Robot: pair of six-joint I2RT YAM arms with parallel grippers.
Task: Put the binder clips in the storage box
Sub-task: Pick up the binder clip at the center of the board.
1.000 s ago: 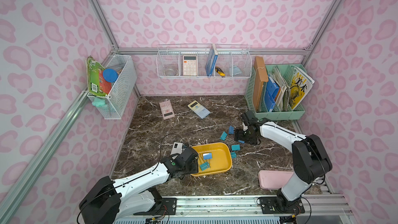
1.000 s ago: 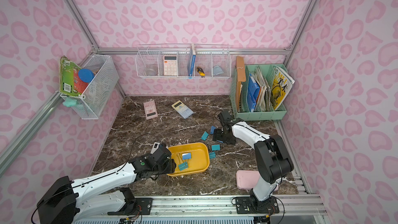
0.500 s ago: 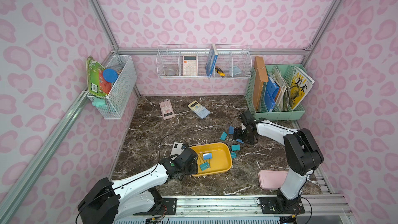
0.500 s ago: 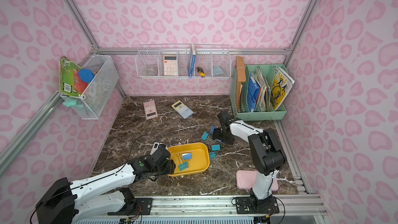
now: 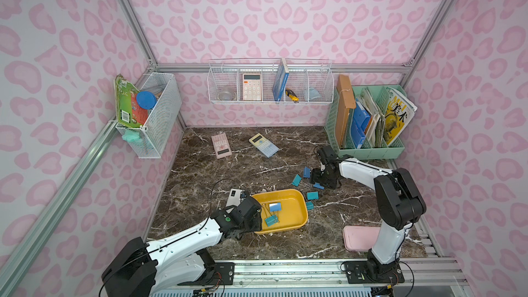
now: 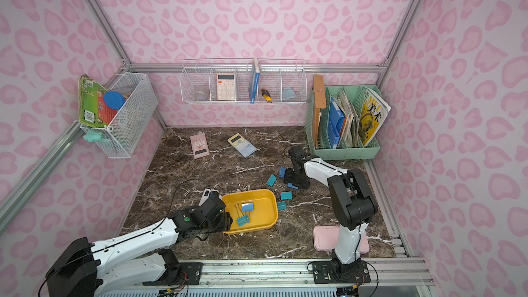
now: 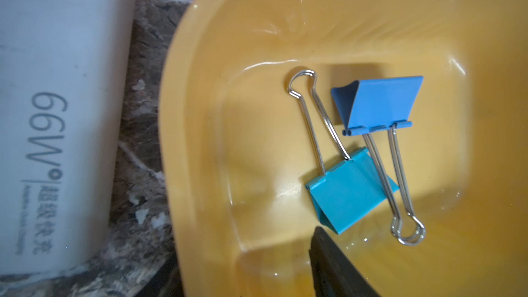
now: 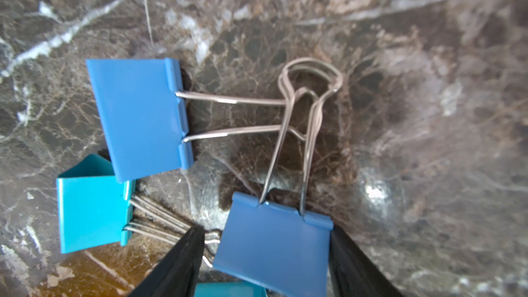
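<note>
Marble tabletop: our right gripper is spread around a blue clip; our left gripper, lower center at the yellow tray, is part open, pinching nothing.

Staged robot-lab booth: aluminium frame, pink-print walls, marble-look tabletop, office props: calculators, file organizer.

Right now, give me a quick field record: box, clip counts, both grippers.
storage box: yellow tray, front middle of the marble table
in box: two, a blue clip and a teal clip
loose clips: five on the table, off the box's right end
right gripper: open, jaws either side of a loose blue one lying on the table
left gripper: at the box rim, one finger inside; part open, holding nothing
</note>
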